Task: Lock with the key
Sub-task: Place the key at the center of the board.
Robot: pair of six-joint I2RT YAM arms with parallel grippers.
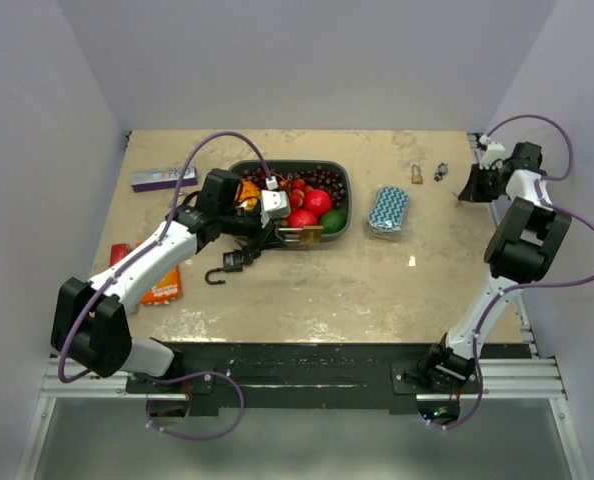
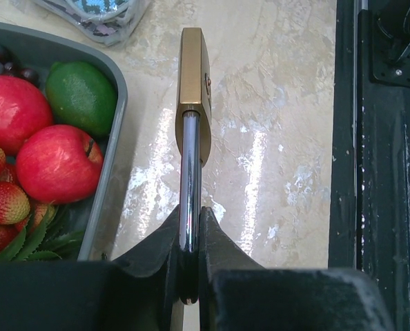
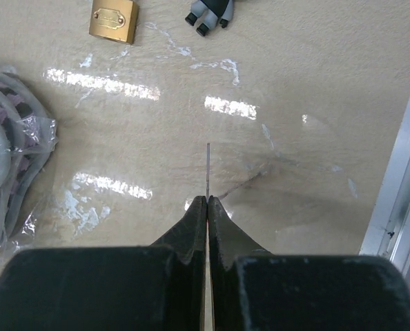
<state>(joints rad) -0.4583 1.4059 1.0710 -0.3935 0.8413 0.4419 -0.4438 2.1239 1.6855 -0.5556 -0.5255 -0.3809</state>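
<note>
My left gripper (image 1: 279, 226) is shut on the steel shackle (image 2: 189, 179) of a brass padlock (image 2: 193, 89). It holds the padlock out over the table, just beside the fruit tray; the padlock also shows in the top view (image 1: 300, 236). My right gripper (image 1: 474, 187) is at the far right of the table. It is shut on a thin key (image 3: 208, 169), seen edge-on as a fine blade sticking out past the fingertips above the tabletop. The two grippers are far apart.
A grey tray (image 1: 343, 185) holds apples, strawberries, cherries and a lime (image 2: 81, 96). A small second brass padlock (image 1: 416, 174) and a grey object (image 1: 440, 171) lie at the back right. A blue patterned packet (image 1: 388, 211), a black hook (image 1: 223, 268), an orange packet (image 1: 162, 285) and a box (image 1: 163, 178) lie around.
</note>
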